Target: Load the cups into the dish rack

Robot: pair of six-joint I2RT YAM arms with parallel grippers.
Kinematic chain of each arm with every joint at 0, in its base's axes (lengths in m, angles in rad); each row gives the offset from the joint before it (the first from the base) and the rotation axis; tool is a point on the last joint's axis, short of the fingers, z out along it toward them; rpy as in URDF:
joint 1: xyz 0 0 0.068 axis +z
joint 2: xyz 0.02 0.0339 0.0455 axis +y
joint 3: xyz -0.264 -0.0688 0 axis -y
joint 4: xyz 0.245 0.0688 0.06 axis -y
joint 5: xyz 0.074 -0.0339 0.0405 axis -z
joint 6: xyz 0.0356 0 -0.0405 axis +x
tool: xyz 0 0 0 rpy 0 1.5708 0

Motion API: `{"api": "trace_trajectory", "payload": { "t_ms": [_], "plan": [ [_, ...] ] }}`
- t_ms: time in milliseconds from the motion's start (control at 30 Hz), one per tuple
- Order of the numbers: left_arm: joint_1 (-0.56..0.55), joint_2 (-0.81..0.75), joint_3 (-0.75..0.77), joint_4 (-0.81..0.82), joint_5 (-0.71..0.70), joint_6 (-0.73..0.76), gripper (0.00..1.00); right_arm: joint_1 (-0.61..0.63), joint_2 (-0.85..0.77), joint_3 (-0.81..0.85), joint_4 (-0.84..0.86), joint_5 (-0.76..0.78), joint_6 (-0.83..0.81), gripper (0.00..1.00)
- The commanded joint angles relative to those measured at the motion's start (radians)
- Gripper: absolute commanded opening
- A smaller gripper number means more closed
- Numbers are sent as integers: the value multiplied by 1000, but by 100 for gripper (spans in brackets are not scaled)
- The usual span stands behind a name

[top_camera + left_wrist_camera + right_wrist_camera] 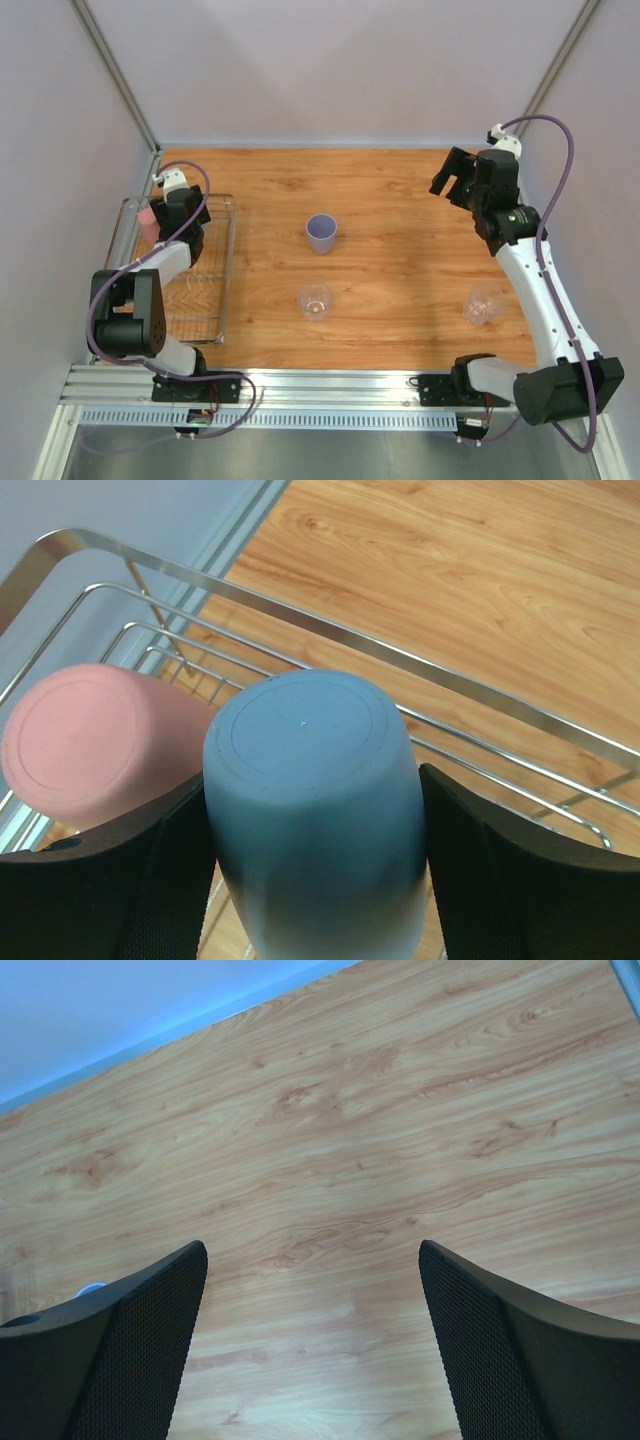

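The wooden table [400, 200] is noted as the work surface. The dish rack [205, 300], a rectangular silver wire frame with a raised rim and thin prongs, is found at the table's left side.

The left gripper [310, 775] is positioned over the far end of the rack, and its fingers are seen pressed against both sides of the blue cup [305, 730], which is gripped. The right gripper [452, 185] is held above the far right of the table with its jaws spread wide, and nothing is seen between them.

The blue cup is observed as matte and opaque, its closed base with a faint circular ridge turned toward the wrist camera, with rack wires behind it. The pink cup [80, 740], of like finish, is seen just beside it on the left, base also shown; contact cannot be confirmed.

The lavender cup [321, 233] is recorded upright at the table's centre. One clear cup [315, 301] is placed nearer the arms, well apart from the second clear cup [483, 304] at the right.
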Motion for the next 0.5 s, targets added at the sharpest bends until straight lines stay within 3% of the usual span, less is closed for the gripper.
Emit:
{"api": "trace_trajectory", "payload": {
  "t_ms": [0, 467],
  "plan": [
    [40, -13, -4, 62, 103, 80, 38, -5, 16, 16, 38, -19, 10, 88],
    [48, 46, -5, 135, 163, 88, 42, -3, 36, 30, 42, -33, 13, 88]
  ]
}}
